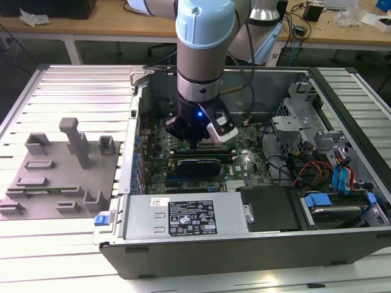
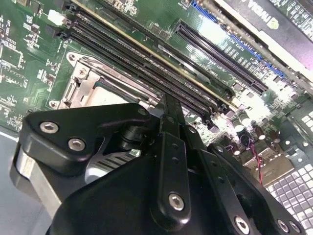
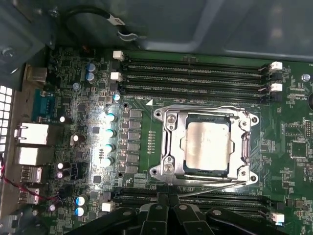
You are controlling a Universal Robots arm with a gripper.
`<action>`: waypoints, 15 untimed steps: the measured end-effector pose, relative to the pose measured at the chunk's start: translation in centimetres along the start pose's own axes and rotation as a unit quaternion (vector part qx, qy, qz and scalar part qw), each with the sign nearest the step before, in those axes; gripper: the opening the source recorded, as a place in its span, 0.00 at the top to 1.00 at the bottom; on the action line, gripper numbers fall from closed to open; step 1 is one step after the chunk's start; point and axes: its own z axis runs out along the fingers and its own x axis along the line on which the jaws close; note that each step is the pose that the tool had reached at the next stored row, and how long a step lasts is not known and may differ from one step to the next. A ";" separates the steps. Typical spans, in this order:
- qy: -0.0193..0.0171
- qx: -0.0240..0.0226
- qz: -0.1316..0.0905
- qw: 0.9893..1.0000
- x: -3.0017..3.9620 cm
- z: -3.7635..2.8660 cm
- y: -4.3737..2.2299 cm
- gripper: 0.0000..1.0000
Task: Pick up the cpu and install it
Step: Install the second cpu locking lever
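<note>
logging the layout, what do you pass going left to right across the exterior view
grey plastic fixture tray → small blue latch → silver power supply box → black gripper over the green motherboard → blue drive bay clips

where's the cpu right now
In the first wrist view the cpu sits inside the metal socket frame on the motherboard, between the two banks of memory slots, just beyond the gripper.

A slatted metal table [image 1: 73, 91] is lying under the work area. Wooden benches [image 1: 91, 27] are standing at twelve o'clock, carrying cables [image 1: 299, 27] and clutter.
</note>
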 end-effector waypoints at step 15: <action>-0.005 -0.022 0.049 0.999 0.08 0.81 -0.36 0.89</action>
